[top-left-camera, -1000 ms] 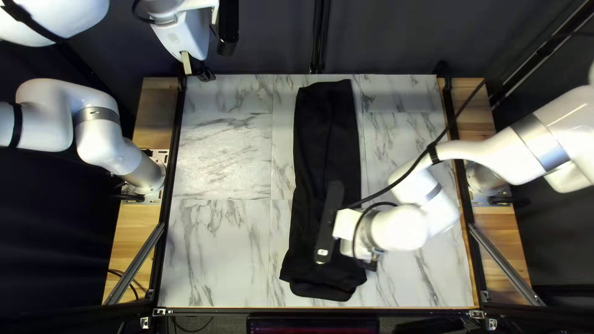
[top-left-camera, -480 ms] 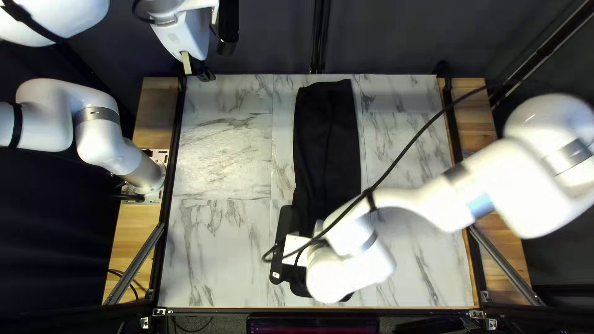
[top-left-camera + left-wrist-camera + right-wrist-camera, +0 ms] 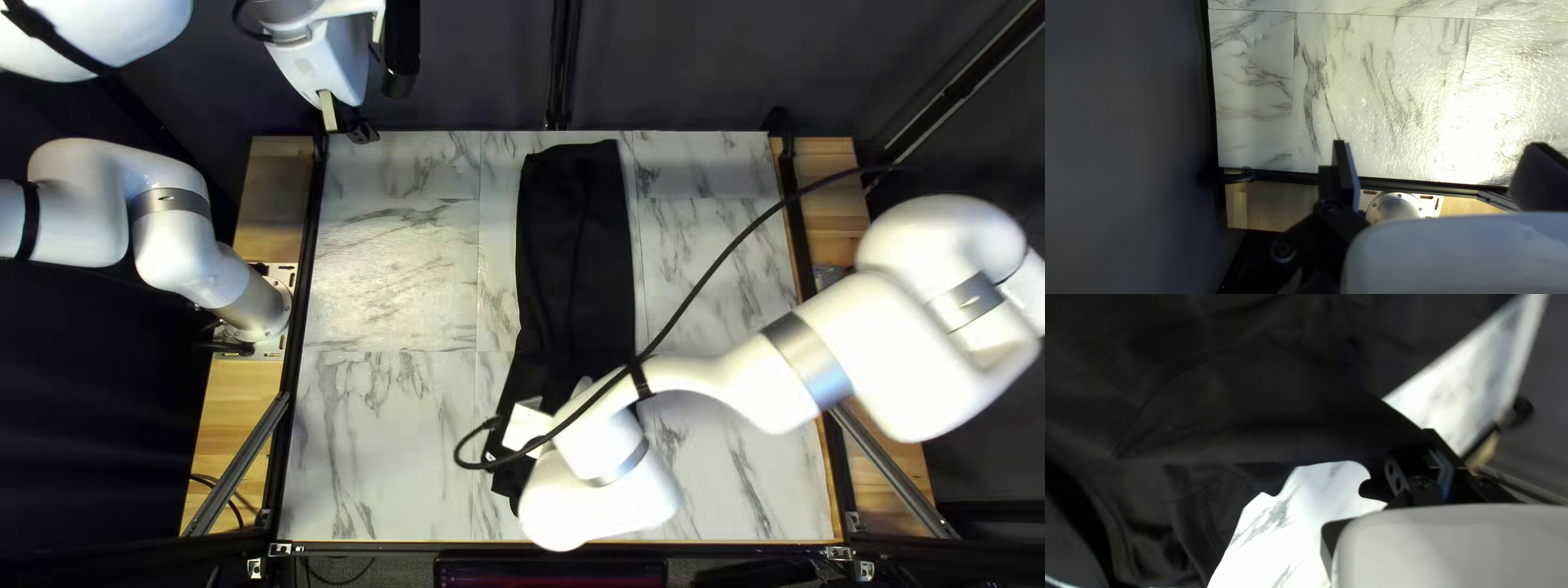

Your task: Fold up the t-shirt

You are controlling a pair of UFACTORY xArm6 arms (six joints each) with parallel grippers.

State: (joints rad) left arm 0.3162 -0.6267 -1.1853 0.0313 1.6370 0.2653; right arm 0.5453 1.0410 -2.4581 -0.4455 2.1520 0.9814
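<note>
The black t-shirt (image 3: 574, 250) lies as a long narrow strip from near the table's far edge toward its near edge. Over its near end is my right gripper (image 3: 520, 430), fingertips hidden there by the arm. In the right wrist view, a raised fold of the t-shirt (image 3: 1235, 419) runs to my right gripper (image 3: 1429, 452), whose fingers are together on the cloth. My left gripper (image 3: 344, 122) hangs high at the table's far left corner, away from the shirt. The left wrist view shows my left gripper (image 3: 1442, 166) with fingers wide apart, nothing between them.
The marble-patterned table (image 3: 392, 283) shows on both sides of the shirt. My right arm (image 3: 751, 381) crosses the near right part of the table, its black cable (image 3: 713, 272) looping above. Metal rails (image 3: 234, 466) and dark curtains flank the table.
My right gripper has moved left and toward the table's near edge over the shirt's near end, turning as it went, its arm reaching farther across. The left arm has stayed still.
</note>
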